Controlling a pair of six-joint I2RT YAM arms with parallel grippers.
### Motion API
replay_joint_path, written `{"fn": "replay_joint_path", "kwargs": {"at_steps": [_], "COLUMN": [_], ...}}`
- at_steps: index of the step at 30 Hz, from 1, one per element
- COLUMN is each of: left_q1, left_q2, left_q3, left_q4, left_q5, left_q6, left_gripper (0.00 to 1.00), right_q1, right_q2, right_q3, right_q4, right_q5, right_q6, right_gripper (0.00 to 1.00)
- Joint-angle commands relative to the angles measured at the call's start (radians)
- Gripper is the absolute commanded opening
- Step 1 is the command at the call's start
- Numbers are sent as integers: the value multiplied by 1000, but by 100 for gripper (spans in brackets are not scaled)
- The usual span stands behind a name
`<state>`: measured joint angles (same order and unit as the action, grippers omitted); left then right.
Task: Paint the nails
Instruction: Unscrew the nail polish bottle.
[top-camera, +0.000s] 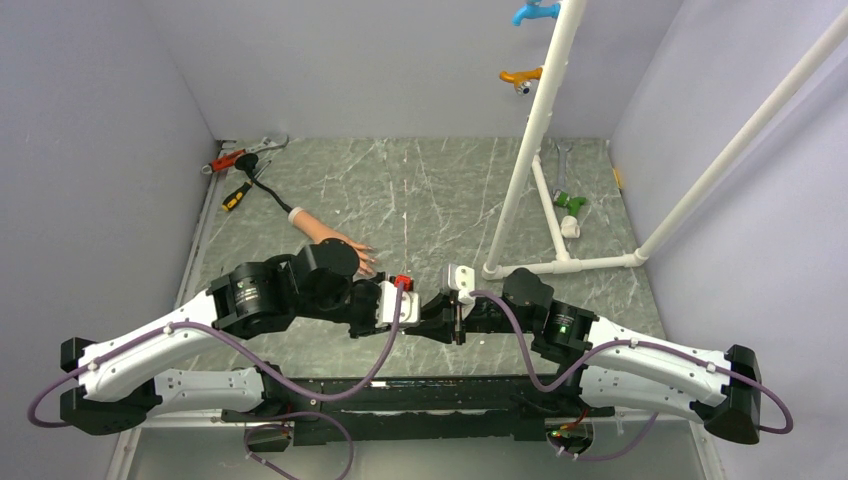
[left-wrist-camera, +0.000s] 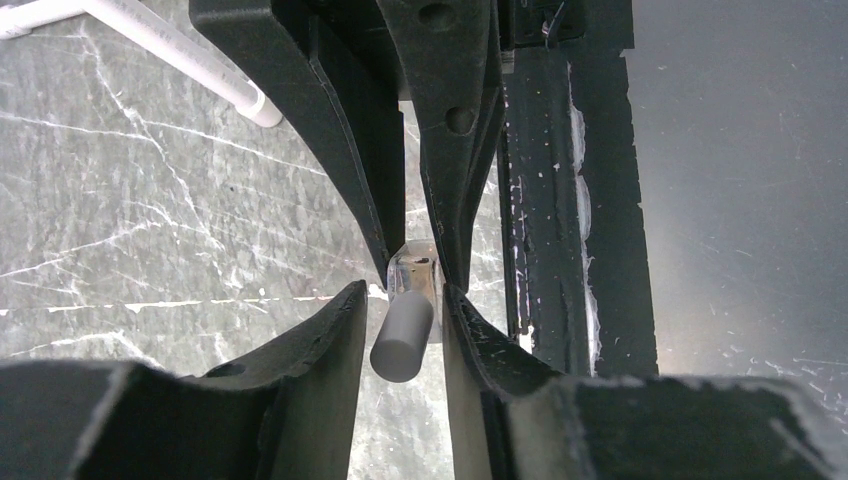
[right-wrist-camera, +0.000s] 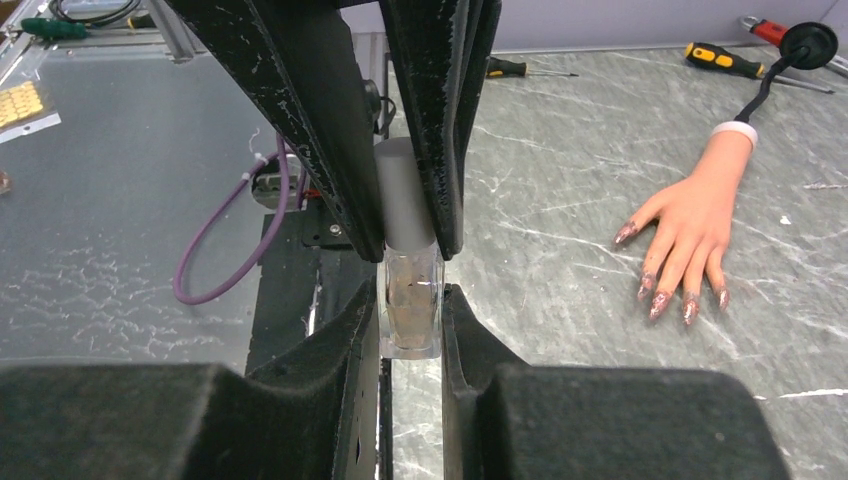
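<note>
My left hand (left-wrist-camera: 405, 300) and my right hand (right-wrist-camera: 412, 295) meet tip to tip at the near middle of the counter (top-camera: 430, 190). The bottle (right-wrist-camera: 410, 320) sits in my right hand. Its cap (right-wrist-camera: 403, 190) pokes toward 9 o'clock, in between the two sides of my left hand. The doll hand (top-camera: 328, 238) lies flat on the counter, near, at 10 o'clock. Its nails (top-camera: 366, 262) point to 4 o'clock. The tools (top-camera: 245, 158) lie farther off the same way, in the back corner. The pipe stand (top-camera: 565, 266) is at 2 o'clock.
</note>
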<state>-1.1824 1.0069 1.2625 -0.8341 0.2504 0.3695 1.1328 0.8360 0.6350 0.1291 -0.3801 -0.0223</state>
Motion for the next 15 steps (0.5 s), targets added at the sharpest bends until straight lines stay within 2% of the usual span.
{"fn": "replay_joint_path", "kwargs": {"at_steps": [1,2,5,10,15], "left_q1": [-5,-5,-5,-5,-5], "left_q2": [10,11,21,53,136], "left_q3": [-6,-7,1,44,114], "left_q4": [26,26,19,3,-43], "left_q5": [35,40,55,31,-54], "left_q6": [-14,-18,-37,-136,-309], "left_gripper": [26,22,0,0,0], "right_q1": [-1,-1,-1,-1,-1], "right_q2": [-29,-32,-37,-48,-46], "right_q3": [32,31,26,13,9], "right_q4": [62,64,68,78,82], "right_q5": [-22,-20,-16,17,80], "right_q6": [8,7,7,3,-2], "right_gripper": [0,0,0,0,0]}}
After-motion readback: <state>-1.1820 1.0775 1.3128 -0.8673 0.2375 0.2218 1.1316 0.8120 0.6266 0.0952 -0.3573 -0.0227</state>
